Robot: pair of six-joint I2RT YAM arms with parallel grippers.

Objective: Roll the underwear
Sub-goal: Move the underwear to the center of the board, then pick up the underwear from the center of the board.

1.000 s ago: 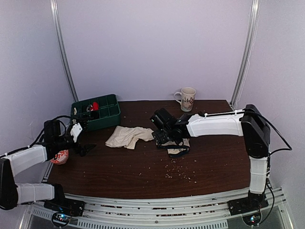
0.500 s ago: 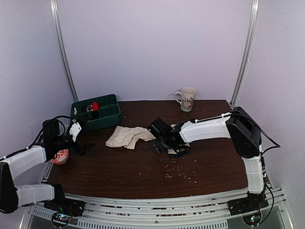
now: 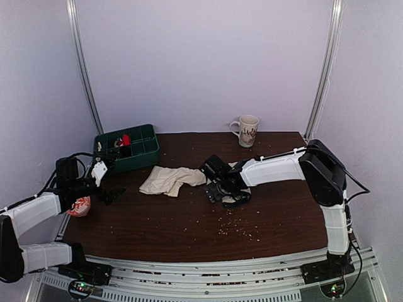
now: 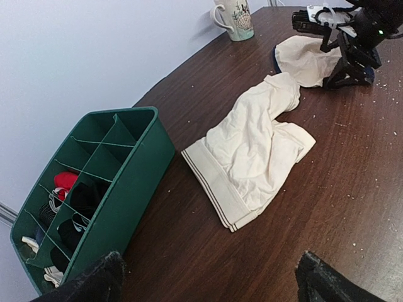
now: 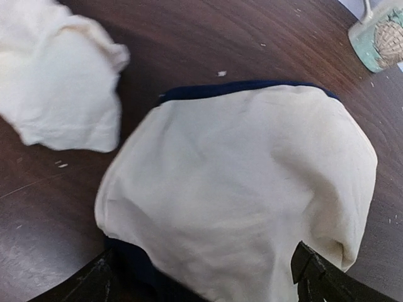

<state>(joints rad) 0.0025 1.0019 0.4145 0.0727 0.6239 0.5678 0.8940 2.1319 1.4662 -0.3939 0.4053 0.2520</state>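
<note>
Now the right gripper (image 3: 217, 190), jaws wide apart, is poised over the navy-trimmed underwear (image 5: 239, 182) on the desk (image 3: 189, 233); pinching one layer could bunch it and spoil the roll. Left gripper (image 3: 108, 194) hangs spread too.

Matt cream cloth boxer shorts (image 4: 252, 151), matt cream briefs (image 5: 239, 189) with navy trim, smooth green plastic divider bin (image 4: 135, 170), glossy ceramic mug (image 3: 247, 131), dark wood-grain tabletop (image 3: 157, 220) with faint sheen.

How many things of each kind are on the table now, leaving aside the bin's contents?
Underwear: 2 (striped-waistband pair, navy-trimmed pair)
Mug: 1
Green divided bin: 1
Red-and-white round object, unidentified: 1
Total: 5
</note>
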